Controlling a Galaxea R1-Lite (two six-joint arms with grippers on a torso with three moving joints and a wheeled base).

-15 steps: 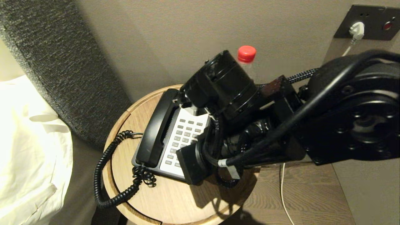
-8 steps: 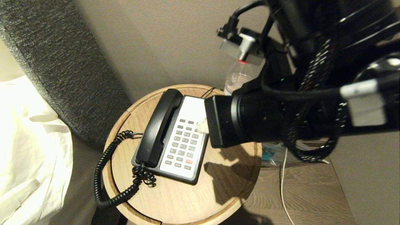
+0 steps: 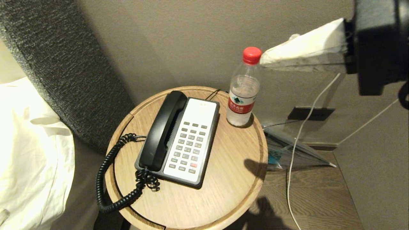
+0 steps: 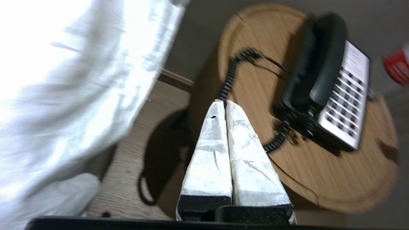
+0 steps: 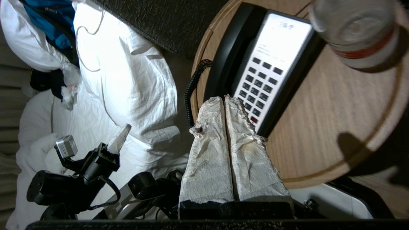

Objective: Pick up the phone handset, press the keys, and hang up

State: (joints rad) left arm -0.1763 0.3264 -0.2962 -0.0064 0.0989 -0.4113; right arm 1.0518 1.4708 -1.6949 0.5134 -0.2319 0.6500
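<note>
The phone handset [image 3: 161, 131] lies in its cradle along the left side of the black phone base, on the round wooden table [image 3: 230, 179]. Its coiled cord [image 3: 105, 179] loops off the table's left edge. The keys [image 3: 190, 145], grey with one red-orange, show uncovered on the white faceplate. My right gripper [image 3: 263, 60], with white-wrapped fingers, is shut and empty. It hangs high at the upper right with its tips by the bottle cap. In the right wrist view the right gripper [image 5: 223, 98] points down towards the keys [image 5: 260, 83]. My left gripper [image 4: 223, 103] is shut and empty, off the table's left side near the cord [image 4: 228, 81].
A water bottle [image 3: 243, 92] with a red cap stands at the table's back right. White bed linen [image 3: 28, 153] and a grey headboard [image 3: 57, 57] lie to the left. A white cable [image 3: 292, 179] and a clear plastic bag [image 3: 287, 150] are on the floor at right.
My right arm, which hung low over the phone and hid part of the keys, has lifted away to the upper right. Phone and bottle now show fully. The handset has not moved.
</note>
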